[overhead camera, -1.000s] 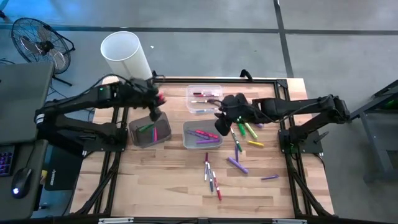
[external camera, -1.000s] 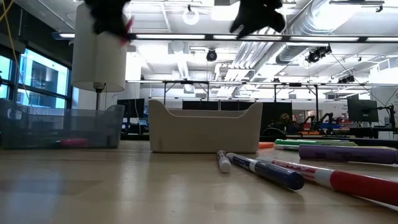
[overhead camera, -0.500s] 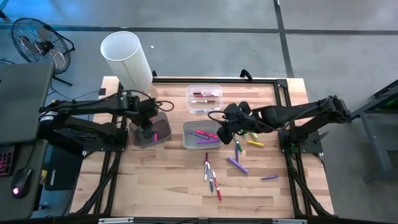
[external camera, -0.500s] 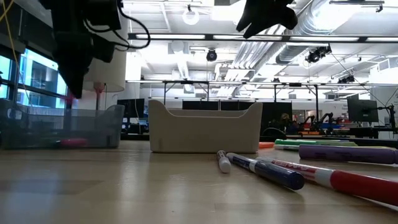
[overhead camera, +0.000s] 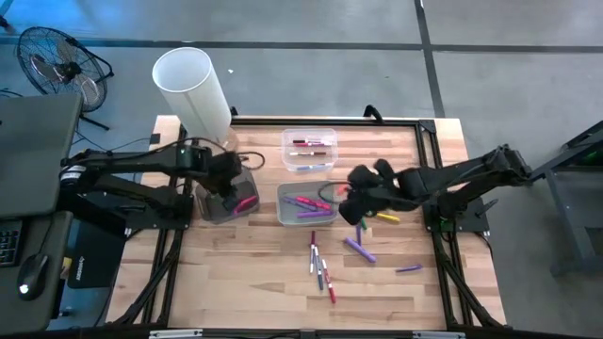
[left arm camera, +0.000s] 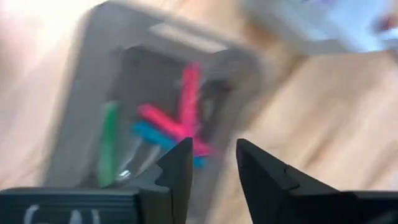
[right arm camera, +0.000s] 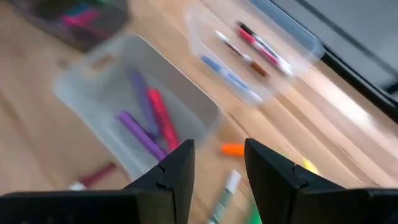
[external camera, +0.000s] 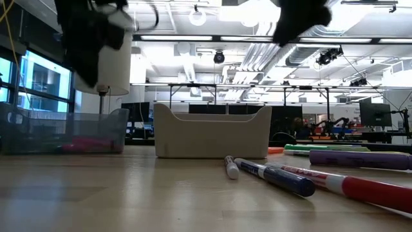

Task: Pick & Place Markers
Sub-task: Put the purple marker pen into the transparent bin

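A wooden table (overhead camera: 254,273) is seen from above. On it, a dark bin (overhead camera: 226,200) holds pink, green and blue markers (left arm camera: 177,127), directly below the left gripper (left arm camera: 211,163), whose fingers are parted with nothing between them. The right gripper (right arm camera: 217,163), spread and empty, is held above loose markers (overhead camera: 363,247) lying beside a light bin (overhead camera: 283,215) containing purple and pink ones.

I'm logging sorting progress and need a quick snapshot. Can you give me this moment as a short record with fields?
left gripper: above the dark bin, jaws apart, empty
dark bin contents: pink, green and blue markers
right gripper: open, empty, beside the middle bin
middle bin contents: purple and pink markers
loose markers: several on the table
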Available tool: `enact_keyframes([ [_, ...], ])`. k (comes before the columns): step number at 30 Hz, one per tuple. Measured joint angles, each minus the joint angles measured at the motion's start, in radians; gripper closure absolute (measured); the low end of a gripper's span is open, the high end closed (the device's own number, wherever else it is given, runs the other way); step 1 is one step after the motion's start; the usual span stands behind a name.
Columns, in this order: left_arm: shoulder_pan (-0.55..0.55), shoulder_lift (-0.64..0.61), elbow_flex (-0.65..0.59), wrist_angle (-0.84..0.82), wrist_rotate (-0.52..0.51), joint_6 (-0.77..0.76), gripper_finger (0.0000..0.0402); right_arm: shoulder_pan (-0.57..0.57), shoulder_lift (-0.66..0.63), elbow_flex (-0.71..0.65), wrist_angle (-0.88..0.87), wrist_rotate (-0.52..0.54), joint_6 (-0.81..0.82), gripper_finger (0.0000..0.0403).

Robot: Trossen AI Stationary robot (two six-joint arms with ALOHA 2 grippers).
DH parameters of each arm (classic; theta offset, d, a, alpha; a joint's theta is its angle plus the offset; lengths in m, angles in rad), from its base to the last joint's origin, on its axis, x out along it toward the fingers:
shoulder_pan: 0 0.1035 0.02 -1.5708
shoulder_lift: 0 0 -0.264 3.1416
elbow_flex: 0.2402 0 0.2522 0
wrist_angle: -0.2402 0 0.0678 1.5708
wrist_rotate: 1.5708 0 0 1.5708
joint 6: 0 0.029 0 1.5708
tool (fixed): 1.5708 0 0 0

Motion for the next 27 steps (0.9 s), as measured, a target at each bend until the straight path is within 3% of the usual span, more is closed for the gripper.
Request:
enact_keyframes([
  [5, -0.245, 0.043, 0.108, 0.048, -0.159, -0.196, 0.0325, 0.095, 0.0, 0.0, -0.191, 0.079, 0.162, 0.0288],
  [12, -0.509, 0.299, 0.307, 0.069, -0.318, -0.543, 0.0396, 0.231, -0.007, -0.023, -0.326, 0.059, 0.242, 0.0311],
  [18, -0.602, 0.605, 0.567, -0.02, -0.338, -0.819, 0.04, 0.416, -0.076, -0.189, -0.261, -0.065, 0.341, 0.0354],
  [22, -0.619, 0.763, 0.736, -0.071, -0.332, -0.926, 0.04, 0.537, -0.129, -0.272, -0.173, -0.049, 0.408, 0.0397],
  [27, -0.613, 0.891, 0.878, -0.012, -0.339, -0.985, 0.0398, 0.61, -0.175, -0.328, -0.082, -0.057, 0.429, 0.0382],
])
